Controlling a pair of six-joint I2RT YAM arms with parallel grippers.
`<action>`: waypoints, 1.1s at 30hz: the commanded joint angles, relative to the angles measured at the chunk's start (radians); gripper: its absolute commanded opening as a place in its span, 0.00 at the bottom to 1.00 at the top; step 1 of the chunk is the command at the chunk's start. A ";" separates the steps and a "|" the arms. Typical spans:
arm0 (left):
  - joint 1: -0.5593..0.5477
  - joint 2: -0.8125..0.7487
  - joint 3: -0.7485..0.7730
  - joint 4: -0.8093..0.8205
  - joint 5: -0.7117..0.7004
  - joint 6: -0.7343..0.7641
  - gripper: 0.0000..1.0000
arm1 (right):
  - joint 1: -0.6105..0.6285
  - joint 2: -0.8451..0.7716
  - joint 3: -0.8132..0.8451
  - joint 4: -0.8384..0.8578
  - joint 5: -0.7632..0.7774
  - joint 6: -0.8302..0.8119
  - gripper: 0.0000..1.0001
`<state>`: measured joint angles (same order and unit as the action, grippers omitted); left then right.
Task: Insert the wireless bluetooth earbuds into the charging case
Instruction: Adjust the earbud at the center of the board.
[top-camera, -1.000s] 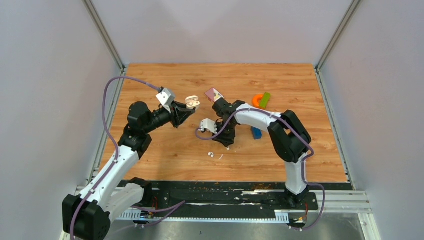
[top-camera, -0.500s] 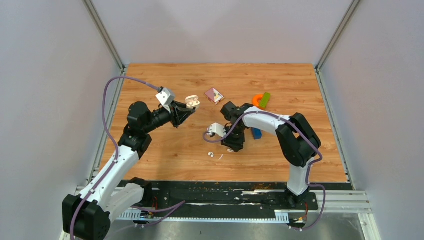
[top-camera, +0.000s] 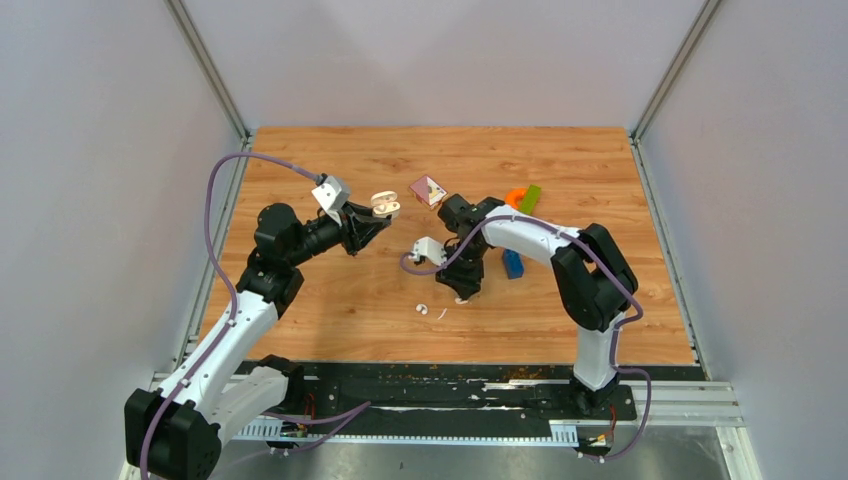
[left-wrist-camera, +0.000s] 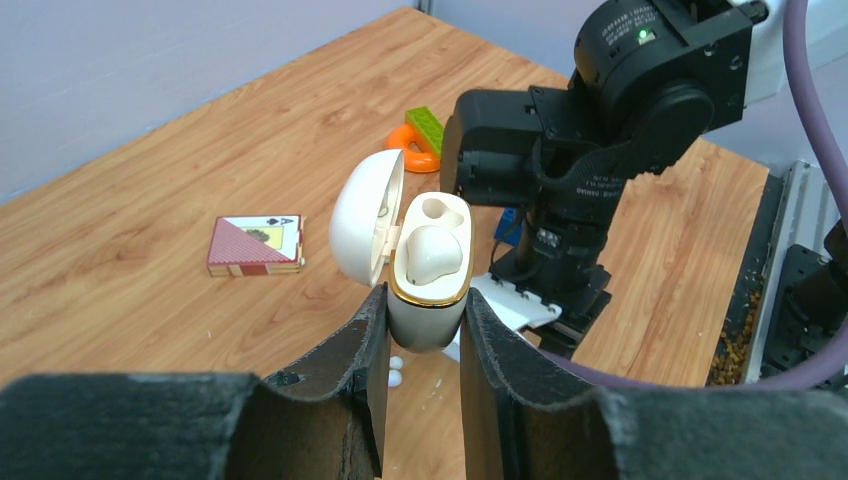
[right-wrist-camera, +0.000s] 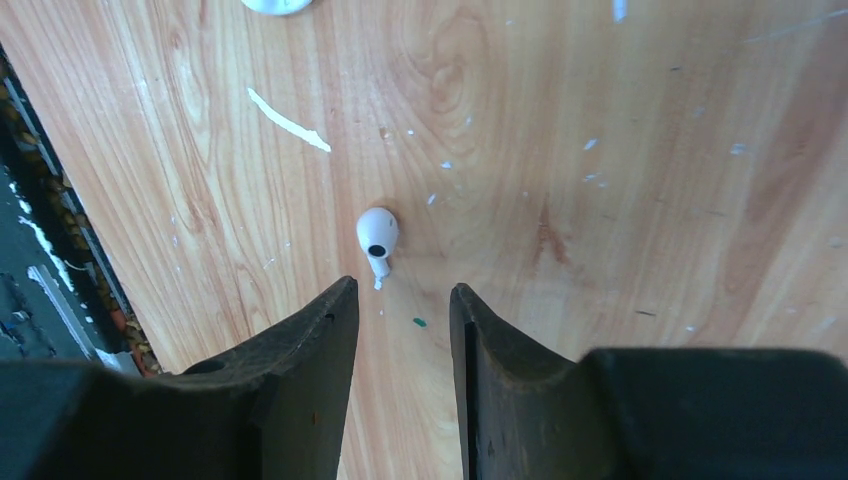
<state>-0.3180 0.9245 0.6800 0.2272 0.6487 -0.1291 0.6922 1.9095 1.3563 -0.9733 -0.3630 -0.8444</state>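
Your left gripper (left-wrist-camera: 421, 318) clamps the open charging case (left-wrist-camera: 433, 262); your right gripper (right-wrist-camera: 402, 292), jaws apart, hangs over 1 loose earbud (right-wrist-camera: 377, 232). Close off-centre and it could skitter away.

You've got two matching arms: left arm (top-camera: 222, 338) and right arm (top-camera: 520, 236) both have white link shells with chunky black joint housings, and matte black jaws with a rough moulded finish. Each drags a purple cable (top-camera: 212, 190) up to a white wrist camera block (top-camera: 330, 192). A green LED (left-wrist-camera: 641, 34) glows on the right arm's black joint.
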 joint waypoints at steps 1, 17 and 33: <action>0.006 0.004 0.028 0.025 0.012 0.003 0.00 | -0.032 -0.008 0.070 -0.021 -0.076 -0.021 0.39; 0.007 0.004 0.040 0.007 0.012 0.013 0.00 | -0.014 0.060 0.063 -0.022 -0.086 -0.029 0.38; 0.007 -0.006 0.036 -0.001 0.010 0.020 0.00 | 0.052 0.041 0.054 -0.059 -0.110 -0.022 0.38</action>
<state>-0.3180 0.9424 0.6819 0.2012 0.6495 -0.1246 0.7525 1.9823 1.3880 -1.0122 -0.4553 -0.8543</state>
